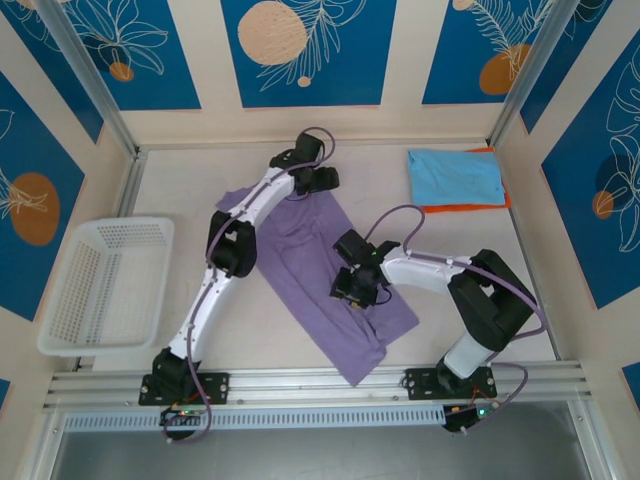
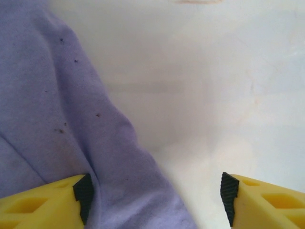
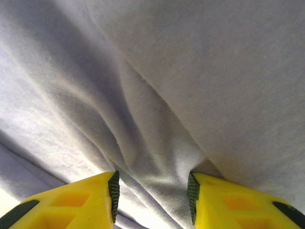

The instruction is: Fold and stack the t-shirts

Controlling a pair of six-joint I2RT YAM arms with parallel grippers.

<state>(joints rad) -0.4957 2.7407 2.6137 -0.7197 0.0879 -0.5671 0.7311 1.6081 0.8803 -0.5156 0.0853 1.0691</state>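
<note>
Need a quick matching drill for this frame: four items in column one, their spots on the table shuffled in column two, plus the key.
Column 1
1. lavender t-shirt
2. light blue t-shirt
3. orange t-shirt
4. white basket

Column 2
A. left edge of the table
B. far right corner, top of the pile
C. spread out mid-table, beneath both arms
D. far right corner, bottom of the pile, only its edges peeking out

Pairs: 1-C; 2-B; 3-D; 4-A
</note>
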